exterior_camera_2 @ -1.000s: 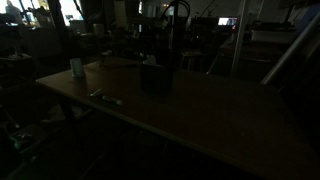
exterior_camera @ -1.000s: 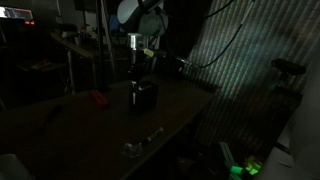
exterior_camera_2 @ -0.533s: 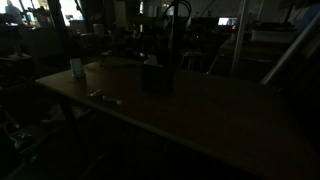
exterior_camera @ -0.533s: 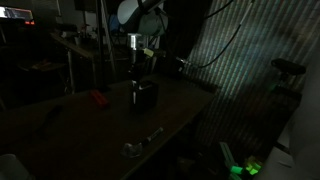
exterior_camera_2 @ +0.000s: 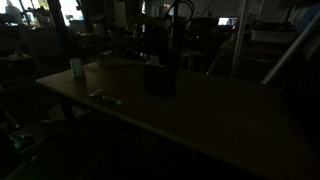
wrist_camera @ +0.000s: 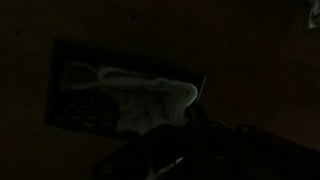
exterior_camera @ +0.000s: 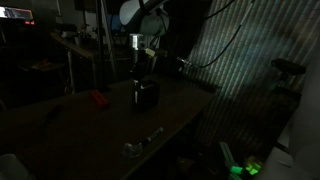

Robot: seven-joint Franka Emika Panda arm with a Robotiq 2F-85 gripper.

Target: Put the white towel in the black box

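A very dark workshop scene. In both exterior views a long dark table (exterior_camera: 185, 108) carries the black box (exterior_camera: 146, 93), a small upright-sided container standing toward the far part of the tabletop. The robot arm (exterior_camera: 138, 14) reaches down from above, and its gripper (exterior_camera: 140, 72) is down at one end of the box, its fingers at the rim of the end wall. The fingers are drawn together, fully closed; the dimness hides whether they pinch any cloth.

The wrist view looks straight down into the box, and the white towel (wrist_camera: 140, 95) lies inside it – a pale, crumpled shape filling the middle and right of the dark interior, with bare box floor showing to its left. The gripper's body is only a dark mass at the bottom of that view.

In an exterior view a small red object (exterior_camera: 98, 98) rests on the table to the left of the box, well apart from it, and a small pale item (exterior_camera: 140, 146) – too dim to identify – lies near the table's front edge. In an exterior view a teal cup (exterior_camera_2: 77, 68) stands near the table's far left corner, with another small pale object (exterior_camera_2: 105, 97) lying nearer, left of the box.
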